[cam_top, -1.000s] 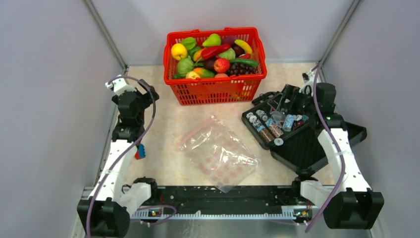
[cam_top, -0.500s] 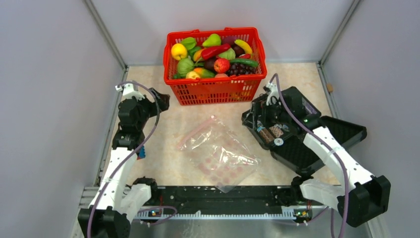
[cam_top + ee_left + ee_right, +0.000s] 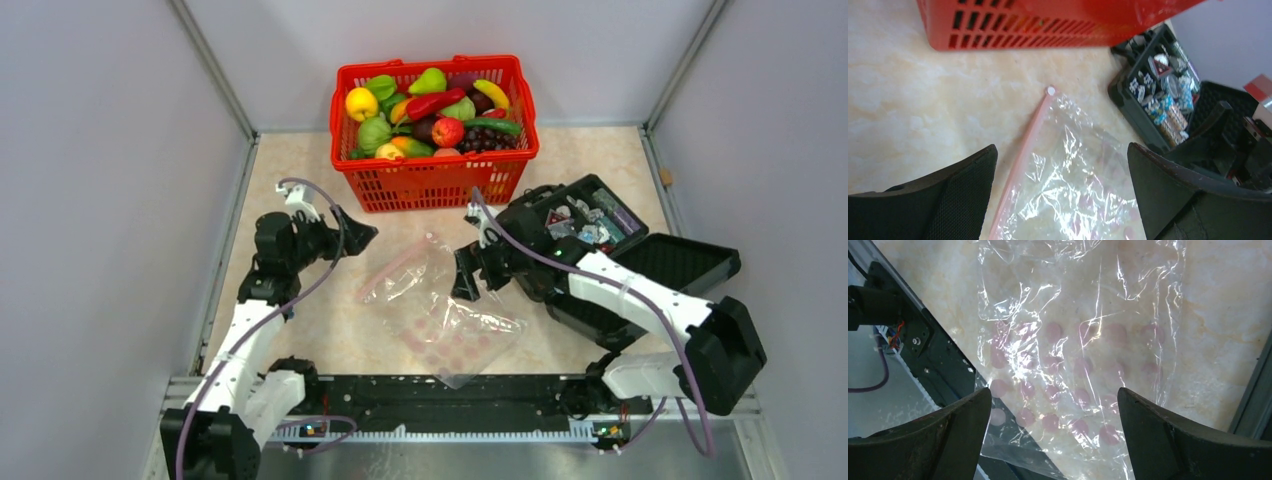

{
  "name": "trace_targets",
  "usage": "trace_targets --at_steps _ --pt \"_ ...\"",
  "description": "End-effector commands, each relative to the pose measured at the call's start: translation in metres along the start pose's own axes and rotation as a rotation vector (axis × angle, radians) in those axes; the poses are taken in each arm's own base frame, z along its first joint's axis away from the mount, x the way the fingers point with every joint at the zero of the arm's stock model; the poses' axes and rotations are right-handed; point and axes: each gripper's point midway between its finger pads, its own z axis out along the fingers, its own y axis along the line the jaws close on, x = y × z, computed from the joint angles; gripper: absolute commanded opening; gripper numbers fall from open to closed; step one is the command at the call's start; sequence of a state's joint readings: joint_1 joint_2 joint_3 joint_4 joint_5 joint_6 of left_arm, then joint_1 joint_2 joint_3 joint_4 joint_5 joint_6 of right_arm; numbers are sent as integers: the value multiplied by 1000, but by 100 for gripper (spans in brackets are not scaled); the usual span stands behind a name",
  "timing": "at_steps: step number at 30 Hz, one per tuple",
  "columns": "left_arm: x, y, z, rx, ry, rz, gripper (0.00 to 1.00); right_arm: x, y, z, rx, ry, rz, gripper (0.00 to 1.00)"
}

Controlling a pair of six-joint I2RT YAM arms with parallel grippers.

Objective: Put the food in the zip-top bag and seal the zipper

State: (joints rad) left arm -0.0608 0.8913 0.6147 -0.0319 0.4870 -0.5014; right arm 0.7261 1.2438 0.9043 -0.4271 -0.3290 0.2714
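The zip-top bag (image 3: 440, 308) lies flat and empty mid-table, clear with pink dots; it also shows in the left wrist view (image 3: 1073, 190) and the right wrist view (image 3: 1073, 355). Its pinkish zipper (image 3: 395, 264) runs along the upper-left edge, also seen in the left wrist view (image 3: 1020, 160). The food (image 3: 432, 115) is piled in the red basket (image 3: 440, 180) at the back. My left gripper (image 3: 360, 240) is open, left of the bag's mouth. My right gripper (image 3: 464, 280) is open, at the bag's right edge, above the bag.
An open black hinged case (image 3: 610, 260) with stacks of poker chips and other small things stands right of the bag; my right arm reaches over it. The black rail (image 3: 440, 390) runs along the near edge under the bag's lower corner. Grey walls enclose the table.
Both arms have swung inward toward the bag. The left gripper moved right and down toward the zipper side; the right gripper moved left off the black case to the bag's right edge.
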Motion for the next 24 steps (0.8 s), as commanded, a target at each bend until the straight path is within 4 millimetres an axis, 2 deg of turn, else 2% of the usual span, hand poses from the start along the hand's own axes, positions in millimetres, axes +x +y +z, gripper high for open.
trace_targets --at_steps 1,6,9,13,18,24 --pt "35 -4 2 11 127 63 99 -27 12 11 9 -83 -30 91" --pt "80 -2 14 -89 288 122 99 -28 0 18 80 -120 67 86" --pt "98 7 20 -130 352 94 99 -25 -11 17 139 -129 94 85" --pt "107 23 23 -187 393 135 99 -19 -15 17 161 -90 80 85" --pt "115 25 28 -160 478 183 98 -20 -11 19 135 -93 81 86" --pt "121 29 33 -145 517 215 92 -22 -9 21 127 -104 103 86"
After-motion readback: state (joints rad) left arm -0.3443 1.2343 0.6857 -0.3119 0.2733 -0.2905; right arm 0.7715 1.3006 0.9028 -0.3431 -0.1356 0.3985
